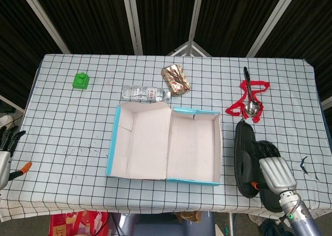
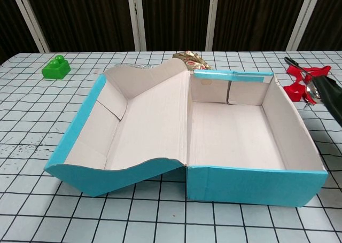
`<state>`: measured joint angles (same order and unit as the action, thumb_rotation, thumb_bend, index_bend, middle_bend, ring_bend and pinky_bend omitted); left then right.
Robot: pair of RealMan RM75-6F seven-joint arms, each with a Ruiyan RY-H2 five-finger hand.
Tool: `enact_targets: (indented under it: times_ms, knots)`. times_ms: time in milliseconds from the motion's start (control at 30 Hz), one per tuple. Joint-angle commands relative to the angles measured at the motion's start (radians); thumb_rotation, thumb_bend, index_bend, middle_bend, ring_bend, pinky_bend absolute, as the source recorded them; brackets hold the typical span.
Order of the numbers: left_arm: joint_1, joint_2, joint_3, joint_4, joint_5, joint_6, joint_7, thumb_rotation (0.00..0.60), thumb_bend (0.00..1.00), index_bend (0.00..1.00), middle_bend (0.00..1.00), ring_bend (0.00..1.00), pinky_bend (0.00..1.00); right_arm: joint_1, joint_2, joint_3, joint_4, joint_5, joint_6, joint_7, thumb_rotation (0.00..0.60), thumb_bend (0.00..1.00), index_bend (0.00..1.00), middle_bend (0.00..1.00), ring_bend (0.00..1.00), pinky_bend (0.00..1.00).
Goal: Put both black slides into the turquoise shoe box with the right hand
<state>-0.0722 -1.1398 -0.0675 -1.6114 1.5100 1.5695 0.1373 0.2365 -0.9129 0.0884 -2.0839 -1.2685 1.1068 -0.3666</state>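
With the right hand [image 1: 275, 169] gripping only the left slide, lifted near the table's [image 1: 78, 127] front right edge beside the empty box [image 1: 194, 181], the slide may slip loose or catch its wall.

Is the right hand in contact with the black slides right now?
Touching. In the head view the right hand has its fingers wrapped onto one black slide, gripping it to the right of the turquoise shoe box.

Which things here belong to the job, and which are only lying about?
Job: black slides, one gripped by the right hand; turquoise shoe box, open.

Lying about: green block, water bottle, foil packet, spoon on red strap.
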Motion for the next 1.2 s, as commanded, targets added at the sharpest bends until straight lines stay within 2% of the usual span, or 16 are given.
enact_targets:
  times_ms: [33, 233, 300, 367, 667, 867, 1067, 1200]
  knots:
    - [0.004, -0.005, -0.002, 0.013, 0.010, 0.014, -0.017, 0.600, 0.24, 0.16, 0.07, 0.00, 0.09, 0.091, 0.105, 0.082, -0.064, 0.097, -0.113, 0.130, 0.600, 0.35, 0.51, 0.13, 0.07, 0.06]
    - [0.008, -0.018, -0.011, 0.033, 0.026, 0.045, -0.039, 0.600, 0.24, 0.16, 0.07, 0.00, 0.09, 0.180, 0.116, 0.118, -0.082, 0.205, -0.180, 0.124, 0.600, 0.36, 0.51, 0.22, 0.09, 0.06]
    - [0.009, -0.020, -0.013, 0.038, 0.022, 0.047, -0.042, 0.600, 0.24, 0.16, 0.07, 0.00, 0.09, 0.242, 0.092, 0.148, -0.088, 0.269, -0.213, 0.124, 0.600, 0.36, 0.51, 0.25, 0.10, 0.06]
    - [0.009, -0.021, -0.015, 0.041, 0.019, 0.046, -0.044, 0.600, 0.24, 0.16, 0.07, 0.00, 0.09, 0.277, 0.080, 0.155, -0.090, 0.316, -0.218, 0.103, 0.600, 0.36, 0.51, 0.28, 0.12, 0.06]
    - [0.009, -0.022, -0.022, 0.048, 0.013, 0.048, -0.055, 0.600, 0.24, 0.16, 0.07, 0.00, 0.09, 0.381, 0.031, 0.170, -0.115, 0.455, -0.195, 0.052, 0.600, 0.38, 0.52, 0.40, 0.20, 0.06]
    - [0.009, -0.028, -0.027, 0.060, 0.021, 0.063, -0.066, 0.600, 0.24, 0.16, 0.07, 0.00, 0.09, 0.433, 0.011, 0.192, -0.132, 0.526, -0.179, 0.060, 0.600, 0.40, 0.52, 0.42, 0.27, 0.06]
    - [0.009, -0.046, -0.033, 0.085, 0.041, 0.090, -0.078, 0.600, 0.24, 0.16, 0.07, 0.00, 0.09, 0.499, -0.015, 0.214, -0.137, 0.648, -0.156, 0.068, 0.600, 0.40, 0.52, 0.48, 0.34, 0.06]
    - [0.008, -0.050, -0.033, 0.089, 0.037, 0.087, -0.075, 0.600, 0.24, 0.16, 0.07, 0.00, 0.09, 0.530, -0.035, 0.223, -0.160, 0.741, -0.119, 0.082, 0.600, 0.41, 0.52, 0.49, 0.34, 0.06]
